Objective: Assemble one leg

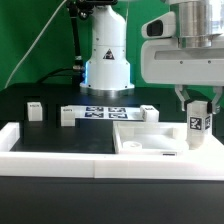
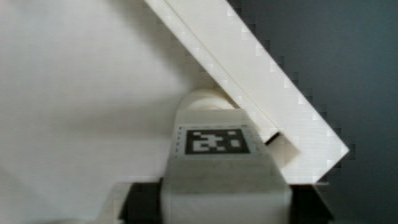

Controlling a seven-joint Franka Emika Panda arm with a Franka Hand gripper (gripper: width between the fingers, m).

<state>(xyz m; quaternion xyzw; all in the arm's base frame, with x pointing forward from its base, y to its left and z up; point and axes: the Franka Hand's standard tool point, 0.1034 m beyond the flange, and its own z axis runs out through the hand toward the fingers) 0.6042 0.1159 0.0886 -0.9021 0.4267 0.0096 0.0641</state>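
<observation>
Black tabletop and green backdrop frame the work: at the exterior view's right the gripper (image 1: 197,108) is clamped on the leg (image 1: 198,123), upright at the panel's (image 1: 140,142) right corner. Seating it well likely calls for turning it in its hole, regrasp by regrasp, with the post held vertical.

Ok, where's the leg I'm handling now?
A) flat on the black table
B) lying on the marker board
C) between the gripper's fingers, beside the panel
C: the leg is clamped upright in the gripper, at the edge of the panel on the exterior view's right.
</observation>
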